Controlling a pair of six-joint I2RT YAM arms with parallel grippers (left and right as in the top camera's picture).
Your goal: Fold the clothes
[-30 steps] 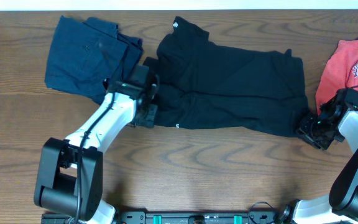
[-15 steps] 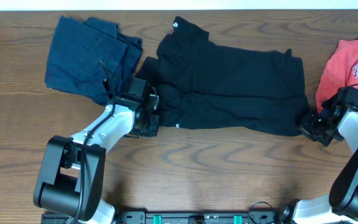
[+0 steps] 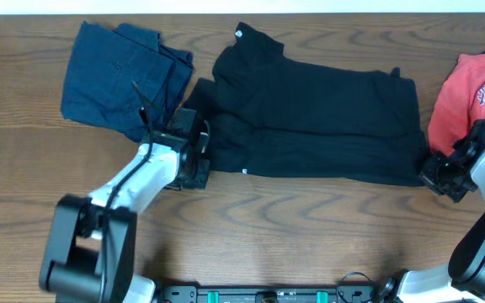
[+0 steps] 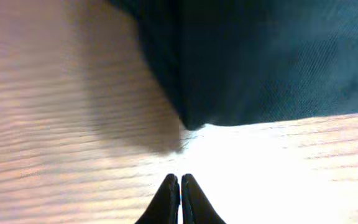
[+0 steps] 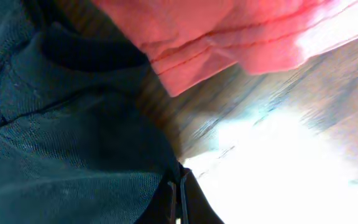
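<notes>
The large black shirt (image 3: 310,118) lies spread across the middle of the table, a small white label near its front hem. My left gripper (image 3: 199,168) sits at the shirt's front left corner. In the left wrist view its jaws (image 4: 180,182) are shut on bare wood, and the black shirt's corner (image 4: 194,118) lies a little ahead of the tips, apart from them. My right gripper (image 3: 434,172) is at the front right corner, shut (image 5: 179,175) on the edge of the black shirt (image 5: 61,143).
A navy-blue garment (image 3: 116,76) lies crumpled at the back left, touching the black shirt's left side. A coral-red T-shirt (image 3: 478,93) with white lettering lies at the right edge, just beyond my right gripper, and fills the top of the right wrist view (image 5: 229,31).
Both grippers have gone from open to shut. The right gripper has moved right, drawing the black shirt's right edge with it. The left gripper has shifted slightly along the front left corner.
</notes>
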